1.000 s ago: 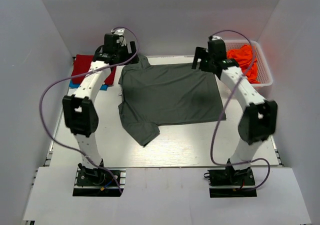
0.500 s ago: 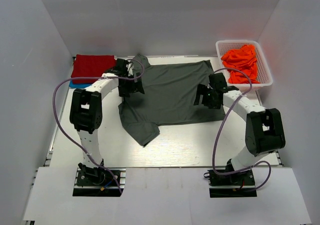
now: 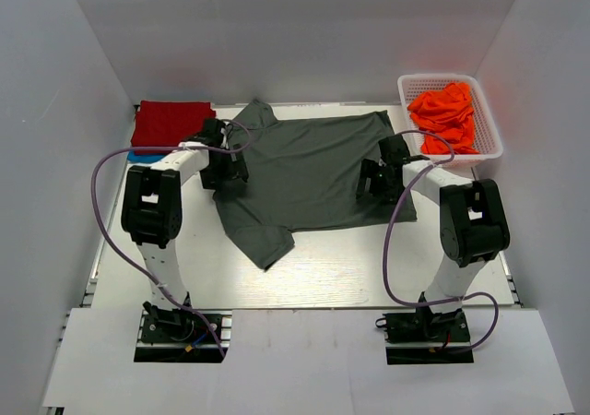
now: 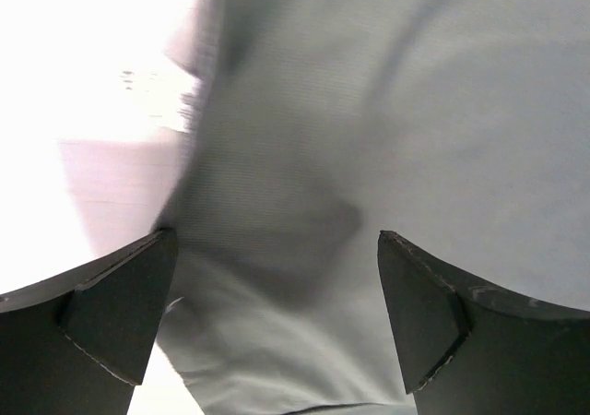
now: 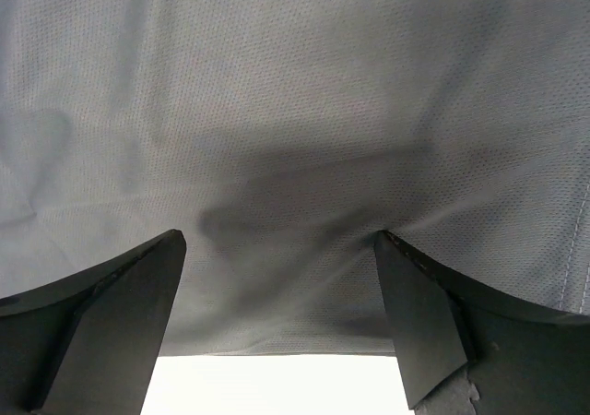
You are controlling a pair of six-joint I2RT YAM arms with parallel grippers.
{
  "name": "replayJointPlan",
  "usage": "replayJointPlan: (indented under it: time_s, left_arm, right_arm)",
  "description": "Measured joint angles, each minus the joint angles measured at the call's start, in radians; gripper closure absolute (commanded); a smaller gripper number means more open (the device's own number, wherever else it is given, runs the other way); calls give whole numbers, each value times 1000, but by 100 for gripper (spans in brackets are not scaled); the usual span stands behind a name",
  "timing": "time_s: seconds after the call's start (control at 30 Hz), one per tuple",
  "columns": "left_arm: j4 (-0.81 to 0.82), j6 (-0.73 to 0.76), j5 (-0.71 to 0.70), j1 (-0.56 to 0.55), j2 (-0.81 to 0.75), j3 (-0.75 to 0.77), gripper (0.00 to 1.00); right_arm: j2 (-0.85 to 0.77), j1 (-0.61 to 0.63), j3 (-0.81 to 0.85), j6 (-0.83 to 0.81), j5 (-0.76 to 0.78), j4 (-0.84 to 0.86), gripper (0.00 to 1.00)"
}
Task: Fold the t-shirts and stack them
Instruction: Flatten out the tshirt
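Across the middle of the worktop [image 3: 323,272], charcoal-grey t-shirt [image 3: 313,166] spread flat, with left tool [image 3: 224,168] and right tool [image 3: 376,180] low over its side edges, both wide open, gripping nothing. Farther back, red t-shirt [image 3: 171,120] atop blue t-shirt [image 3: 138,157] at left; orange t-shirts [image 3: 444,111] in basket [image 3: 490,144] at right.

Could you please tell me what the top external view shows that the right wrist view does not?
Only the top external: the folded red t-shirt, the basket of orange t-shirts, and the left gripper. Only the right wrist: the cloth's fine mesh weave. Both: the grey t-shirt under the open right gripper.
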Motion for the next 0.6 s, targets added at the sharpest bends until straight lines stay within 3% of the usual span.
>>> replayJointPlan:
  time_s: [0.3,0.6]
  left_arm:
    - [-36,-4,-81,79,1,18,0]
    - [-57,-35,-24,99,-69,34,0]
  right_arm:
    - [7,-11,7,10,10,2,10]
    - [-69,-13,9,-68,-43,-12,10]
